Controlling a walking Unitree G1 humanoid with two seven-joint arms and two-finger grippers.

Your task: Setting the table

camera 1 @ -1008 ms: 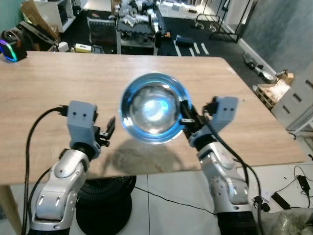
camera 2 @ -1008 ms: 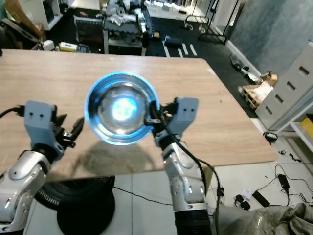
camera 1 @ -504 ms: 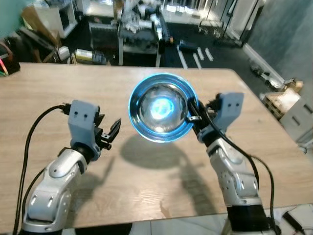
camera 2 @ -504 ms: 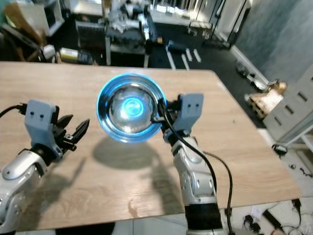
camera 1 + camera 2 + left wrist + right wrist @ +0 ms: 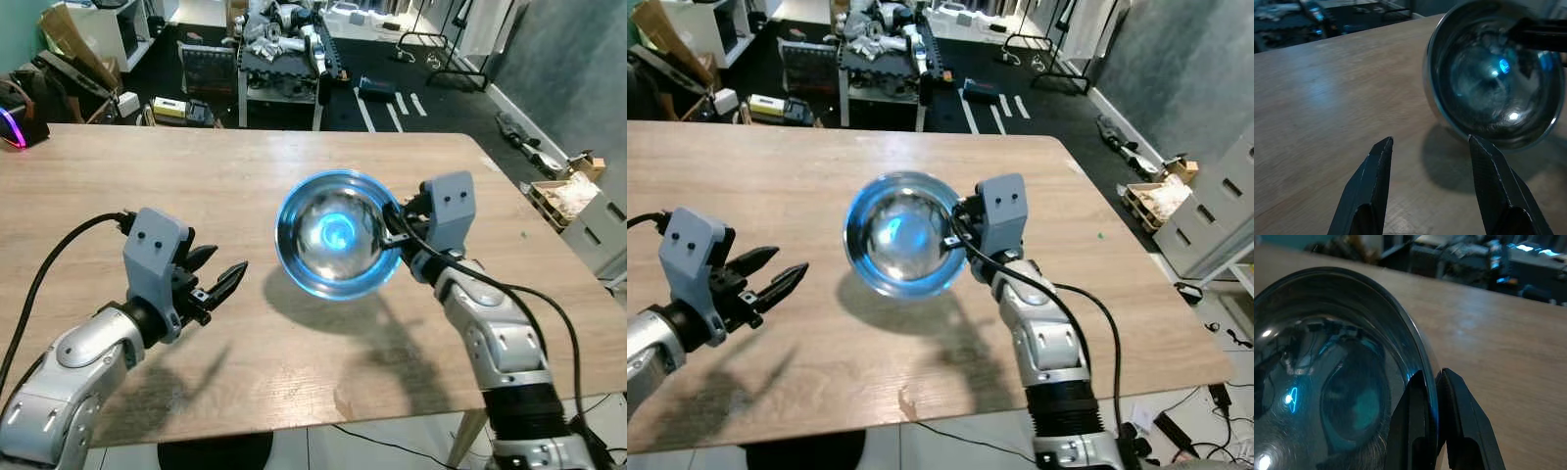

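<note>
A shiny steel bowl point(image 5: 335, 235) with blue reflections hangs above the middle of the wooden table point(image 5: 147, 196), tilted so its inside faces me. My right gripper point(image 5: 390, 233) is shut on the bowl's right rim, one finger point(image 5: 1413, 431) inside and one outside. The bowl's shadow lies on the wood just below it. My left gripper point(image 5: 217, 282) is open over the table to the bowl's left, empty and apart from it. In the left wrist view the bowl point(image 5: 1493, 83) sits beyond the two spread fingers point(image 5: 1371, 186).
The table's front edge runs close to me and its right edge ends near grey drawers point(image 5: 598, 220). Beyond the far edge stand a cluttered cart point(image 5: 279, 49) and boxes point(image 5: 73, 39). A glowing device point(image 5: 12, 113) sits at the table's far left.
The view has shifted closer over the table. The bowl has come lower and to the right in my right gripper's hold. My left gripper has moved slightly over the table.
</note>
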